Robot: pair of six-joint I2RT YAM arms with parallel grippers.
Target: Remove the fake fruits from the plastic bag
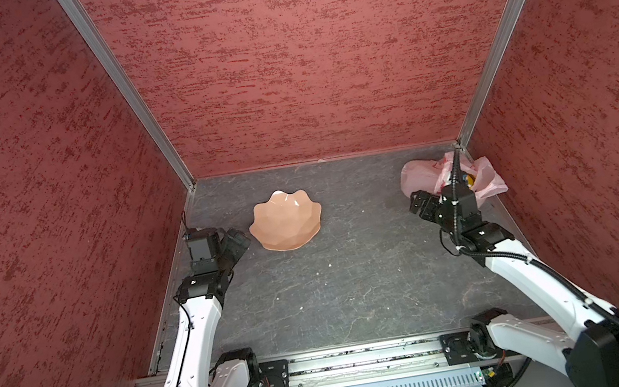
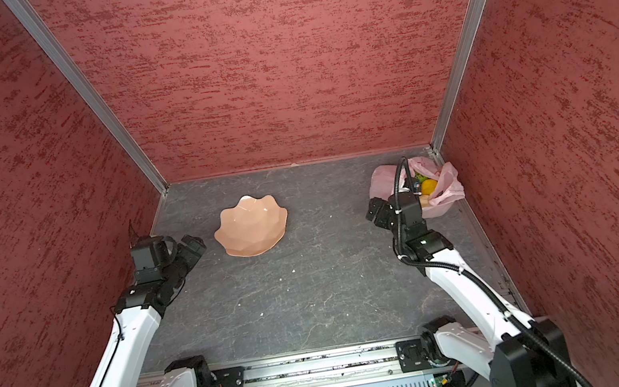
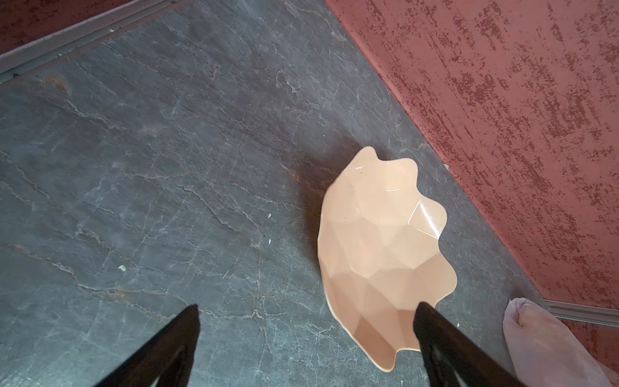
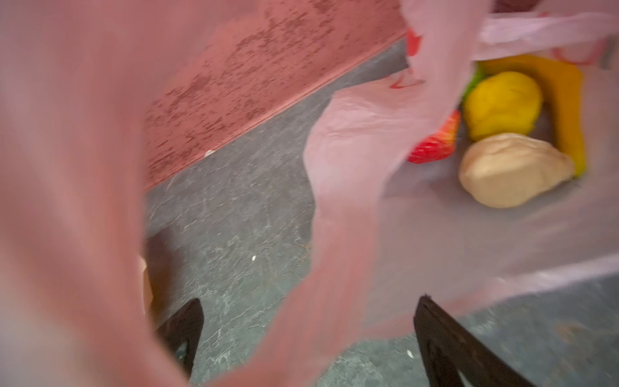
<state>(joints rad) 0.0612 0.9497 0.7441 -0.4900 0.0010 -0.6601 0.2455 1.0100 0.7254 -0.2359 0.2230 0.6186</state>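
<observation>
The pale-pink plastic bag (image 1: 420,176) (image 2: 383,178) lies crumpled in the far right corner, its mouth open. In the right wrist view the fake fruits lie inside it: a yellow round one (image 4: 502,104), a banana (image 4: 566,100), a beige lumpy one (image 4: 512,169), a red one (image 4: 435,144) and a bit of green (image 4: 474,80). My right gripper (image 4: 310,301) (image 1: 419,204) is at the bag's near edge, open, with a blurred loop handle (image 4: 338,207) hanging between its jaws. My left gripper (image 3: 308,305) (image 1: 237,239) hovers open and empty by the bowl.
A peach scalloped bowl (image 1: 285,219) (image 2: 250,225) (image 3: 378,251) sits on the grey floor left of centre, just right of my left gripper. Red walls close in the left, far and right sides. The bag's edge (image 3: 549,341) shows in the left wrist view.
</observation>
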